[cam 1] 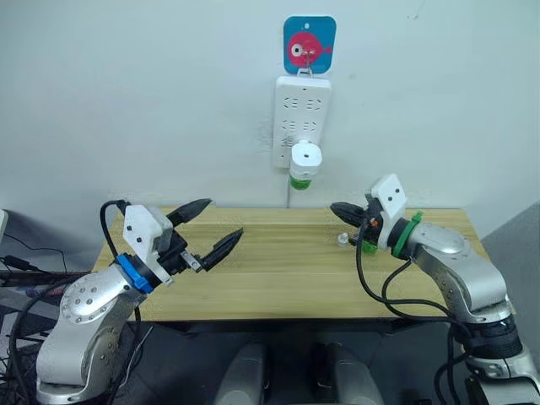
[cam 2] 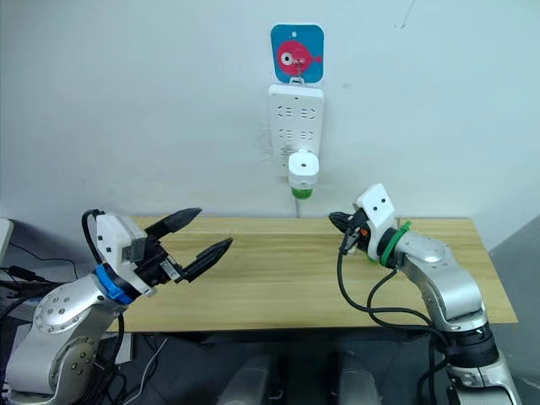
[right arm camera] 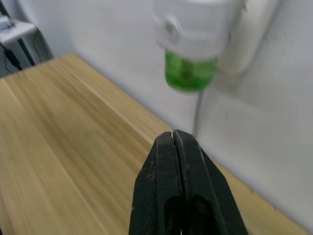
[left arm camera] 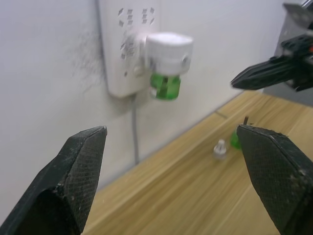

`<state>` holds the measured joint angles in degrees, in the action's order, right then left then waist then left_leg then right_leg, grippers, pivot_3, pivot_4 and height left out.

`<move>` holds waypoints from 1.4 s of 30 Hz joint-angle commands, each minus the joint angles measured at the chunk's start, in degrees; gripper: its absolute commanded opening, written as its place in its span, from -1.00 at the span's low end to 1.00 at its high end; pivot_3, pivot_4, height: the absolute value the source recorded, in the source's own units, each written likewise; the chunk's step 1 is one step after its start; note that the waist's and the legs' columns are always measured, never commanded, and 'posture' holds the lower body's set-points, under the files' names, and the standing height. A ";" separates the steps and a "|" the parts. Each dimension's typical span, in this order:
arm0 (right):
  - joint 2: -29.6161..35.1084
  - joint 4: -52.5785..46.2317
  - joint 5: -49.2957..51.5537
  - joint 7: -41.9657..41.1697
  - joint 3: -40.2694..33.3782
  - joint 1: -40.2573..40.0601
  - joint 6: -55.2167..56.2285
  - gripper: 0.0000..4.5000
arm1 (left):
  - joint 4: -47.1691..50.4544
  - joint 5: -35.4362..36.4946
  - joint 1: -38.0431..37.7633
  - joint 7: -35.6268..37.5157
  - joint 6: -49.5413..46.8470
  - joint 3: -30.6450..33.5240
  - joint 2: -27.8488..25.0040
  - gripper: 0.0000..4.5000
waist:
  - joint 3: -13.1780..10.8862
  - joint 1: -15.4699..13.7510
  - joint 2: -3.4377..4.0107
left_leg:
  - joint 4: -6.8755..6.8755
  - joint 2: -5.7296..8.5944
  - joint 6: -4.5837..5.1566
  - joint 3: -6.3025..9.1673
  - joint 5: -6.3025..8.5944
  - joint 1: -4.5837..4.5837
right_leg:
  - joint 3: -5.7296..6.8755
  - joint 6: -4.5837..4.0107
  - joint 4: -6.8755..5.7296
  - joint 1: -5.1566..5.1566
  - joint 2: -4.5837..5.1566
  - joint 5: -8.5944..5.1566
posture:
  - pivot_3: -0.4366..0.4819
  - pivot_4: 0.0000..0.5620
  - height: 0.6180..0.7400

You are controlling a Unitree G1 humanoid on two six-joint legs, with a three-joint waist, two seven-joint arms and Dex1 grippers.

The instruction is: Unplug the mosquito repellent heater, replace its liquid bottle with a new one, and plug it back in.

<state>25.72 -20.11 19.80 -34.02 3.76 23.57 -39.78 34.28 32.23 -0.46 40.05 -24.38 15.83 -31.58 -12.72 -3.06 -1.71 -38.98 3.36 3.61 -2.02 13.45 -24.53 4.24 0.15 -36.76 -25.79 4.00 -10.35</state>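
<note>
We see our left end effector [cam 1: 208, 228] hovering with fingers wide apart over the table's [cam 1: 278, 278] open left half. The mosquito repellent heater [cam 1: 305, 159] sits plugged into the wall power strip [cam 1: 301, 110], green bottle [cam 1: 300, 180] beneath. Our right end effector [cam 1: 337, 209], fingers pressed together, hovers high above the table, well over the level of a small cap [cam 1: 342, 240]

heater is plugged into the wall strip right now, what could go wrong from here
The mosquito repellent heater hangs from the power strip, which itself hangs on a hook, so a hard pull might lift the strip off. The right gripper is shut; it must open before grasping. Small parts lie on the table below that gripper and could get knocked.
</note>
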 commanded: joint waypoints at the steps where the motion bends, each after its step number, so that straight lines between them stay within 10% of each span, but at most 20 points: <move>1: -2.38 -1.28 0.99 1.33 0.98 3.01 -0.83 -0.98 | 2.05 2.71 1.99 -1.31 -1.89 0.22 -1.16 1.00 | 0.00 -0.01 0.00 | 0.00 0.00 0.00 0.01 0.00 0.00 | 0.01 0.00 0.00 0.00 0.00 0.00 | 0.15 -0.33 1.00; 42: -11.80 7.59 -3.07 9.44 -0.06 10.51 2.61 -0.98 | 0.24 4.31 9.71 -1.83 -3.80 -5.47 -2.18 1.00 | -0.03 0.05 0.03 | 0.09 0.02 -0.10 0.11 -0.04 0.01 | 0.06 -0.07 0.02 -0.01 -0.01 -0.08 | 0.11 -0.31 1.00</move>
<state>13.27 -11.98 17.45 -25.79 5.15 32.70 -38.80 33.62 36.48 9.02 38.13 -29.42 10.31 -33.51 -12.75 -3.01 -1.68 -38.89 3.38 3.51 -1.91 13.41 -24.53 4.30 0.08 -36.74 -25.80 3.99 -10.44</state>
